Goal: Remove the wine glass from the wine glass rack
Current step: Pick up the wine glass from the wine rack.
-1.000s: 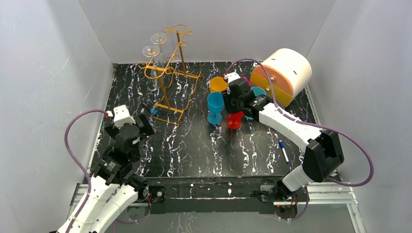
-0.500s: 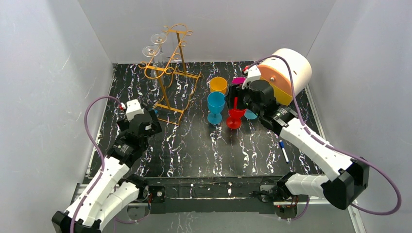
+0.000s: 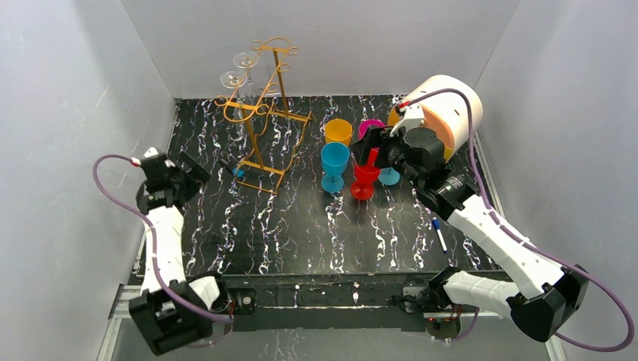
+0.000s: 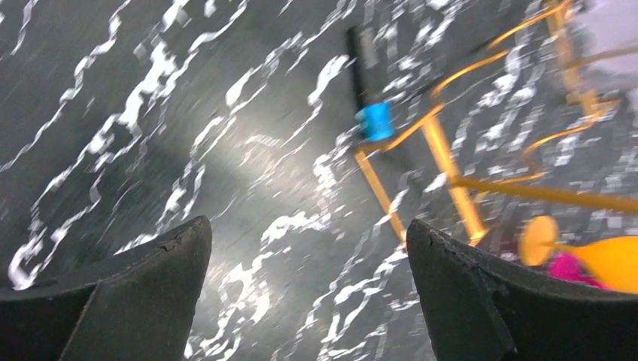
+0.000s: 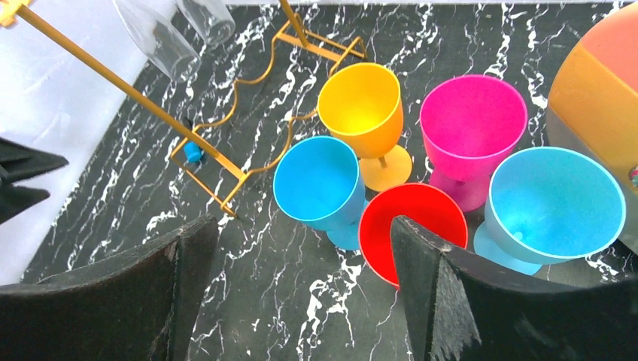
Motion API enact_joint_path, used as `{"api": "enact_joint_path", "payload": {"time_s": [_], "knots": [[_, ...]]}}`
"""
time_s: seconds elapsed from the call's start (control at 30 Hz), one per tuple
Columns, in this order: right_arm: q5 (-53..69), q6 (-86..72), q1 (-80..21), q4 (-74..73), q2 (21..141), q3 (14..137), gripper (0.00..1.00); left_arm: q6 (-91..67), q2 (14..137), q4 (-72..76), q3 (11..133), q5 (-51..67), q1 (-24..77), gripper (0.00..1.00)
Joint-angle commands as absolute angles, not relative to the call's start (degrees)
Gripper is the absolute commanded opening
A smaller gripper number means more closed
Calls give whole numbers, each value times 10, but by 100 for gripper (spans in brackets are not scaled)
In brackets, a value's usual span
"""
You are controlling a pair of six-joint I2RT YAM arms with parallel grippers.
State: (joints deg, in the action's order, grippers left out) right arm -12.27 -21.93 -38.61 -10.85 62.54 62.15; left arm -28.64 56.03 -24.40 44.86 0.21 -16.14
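Two clear glasses hang on the rack, and both grippers are empty.

The black marbled table (image 3: 301,226) carries the tall golden rack (image 3: 256,109) at back left. A wine glass (image 3: 233,78) hangs foot-up on its rail, with a second behind it. The left gripper (image 4: 308,301), jaws wide, sits low near the rack's base. The right gripper (image 5: 301,301), also spread and holding nothing, hovers over the red cup (image 5: 417,210). The left gripper likely needs to rise to the stem and slide the glass out along the wires rather than pull down. The left wrist view is blurred, and the clear bowls barely show against the wall.
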Motion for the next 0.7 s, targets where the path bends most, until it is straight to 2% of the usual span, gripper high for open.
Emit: {"api": "enact_joint_path", "payload": {"time_s": [0.0, 0.27, 0.43, 0.6, 0.67], "knots": [[-144, -243, -380, -79, 597, 629, 93, -302, 636, -185, 575, 227, -217, 98], [-171, -239, -376, -87, 599, 633, 95, -271, 823, -229, 862, 275, -228, 98], [-174, -227, -375, -104, 618, 648, 95, -371, 921, -107, 945, 406, -227, 95], [-161, -227, -374, -87, 633, 645, 95, -400, 981, -71, 1034, 450, -190, 90], [-150, -228, -374, -81, 640, 644, 95, -415, 1012, -72, 1063, 465, -186, 85]]}}
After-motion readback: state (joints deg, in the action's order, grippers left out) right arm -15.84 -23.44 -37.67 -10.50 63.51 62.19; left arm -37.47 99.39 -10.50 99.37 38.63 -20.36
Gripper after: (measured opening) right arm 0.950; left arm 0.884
